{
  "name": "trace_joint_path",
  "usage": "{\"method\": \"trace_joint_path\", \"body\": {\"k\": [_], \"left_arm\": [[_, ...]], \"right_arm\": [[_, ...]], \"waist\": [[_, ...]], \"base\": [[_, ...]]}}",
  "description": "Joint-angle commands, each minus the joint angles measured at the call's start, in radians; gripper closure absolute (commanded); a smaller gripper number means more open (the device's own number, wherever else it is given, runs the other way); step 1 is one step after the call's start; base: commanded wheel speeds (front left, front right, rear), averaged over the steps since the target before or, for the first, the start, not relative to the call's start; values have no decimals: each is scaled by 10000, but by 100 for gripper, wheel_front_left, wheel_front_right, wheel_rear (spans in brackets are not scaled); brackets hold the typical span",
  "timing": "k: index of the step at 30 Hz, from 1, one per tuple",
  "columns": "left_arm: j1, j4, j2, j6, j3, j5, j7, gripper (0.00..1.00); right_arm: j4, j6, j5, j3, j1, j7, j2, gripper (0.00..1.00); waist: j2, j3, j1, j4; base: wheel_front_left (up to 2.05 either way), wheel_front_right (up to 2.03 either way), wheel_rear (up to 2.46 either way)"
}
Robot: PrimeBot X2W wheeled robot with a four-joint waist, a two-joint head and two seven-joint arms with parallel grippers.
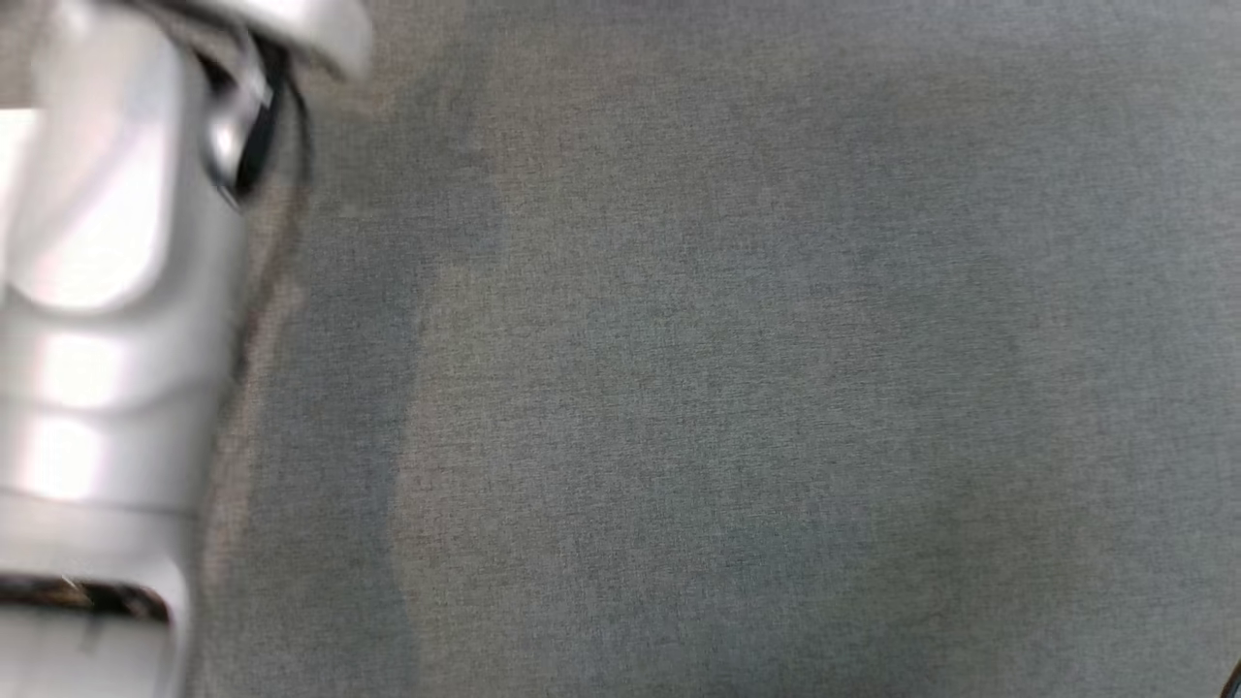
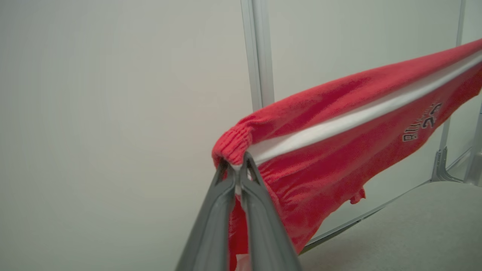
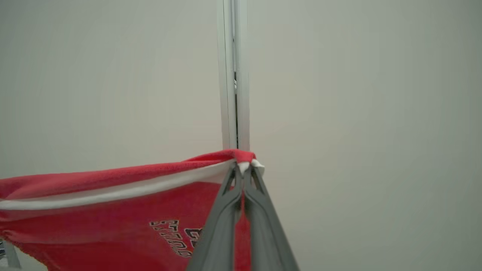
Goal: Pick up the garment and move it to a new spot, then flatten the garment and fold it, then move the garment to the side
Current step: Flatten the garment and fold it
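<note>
Fabric pulled into a taut band between our two arms: the red garment (image 2: 339, 124) hangs in the air, clear of the grey table surface (image 1: 737, 388) that lies below and ahead of us, with a pale wall and a metal post (image 2: 260, 56) behind it. Our left gripper (image 2: 236, 164) is pinched nearly closed on the gathered elastic hem (image 2: 233, 145) at one end, and our right gripper (image 3: 244, 169) is clamped fully together on the far corner, where a bit of the white stripe (image 2: 339, 120) pokes out past the fingertips. In the head view our pale left forearm (image 1: 97, 291) rises along the left edge above the bare cloth. We judge the piece to be light, limp knit: it sags below the stretched edge, the black lettering (image 2: 421, 128) rides on a slack panel, and nothing in it would hold a shape once let go. It is neither fragile nor slippery, since the fleecy weave gives the fingers purchase, though the right grip looks thin and could tear free under a hard tug. The best holds, to our eye, are the ones we have: the thick elastic hem and the corner on the same stripe line, kept apart so the cloth can be laid down flat.
</note>
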Motion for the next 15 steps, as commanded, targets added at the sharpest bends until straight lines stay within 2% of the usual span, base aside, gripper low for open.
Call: {"method": "trace_joint_path", "body": {"k": [1,8,15], "left_arm": [[458,117,-43,8,123,-177,2,100],[3621,1157,-551,-77,366,-809,0,100],[5980,1314,-702,-93,600,-1064,1,100]], "right_arm": [[42,-5,63,32,460,3,-39,100],[-13,-8,697,267,3877,1,248,100],[-5,-16,842,443,6240,0,397,100]], "waist": [[0,-110,0,-30],[0,-634,0,-314],[0,-1558,0,-536]], "base": [[0,0,0],[0,0,0],[0,0,0]]}}
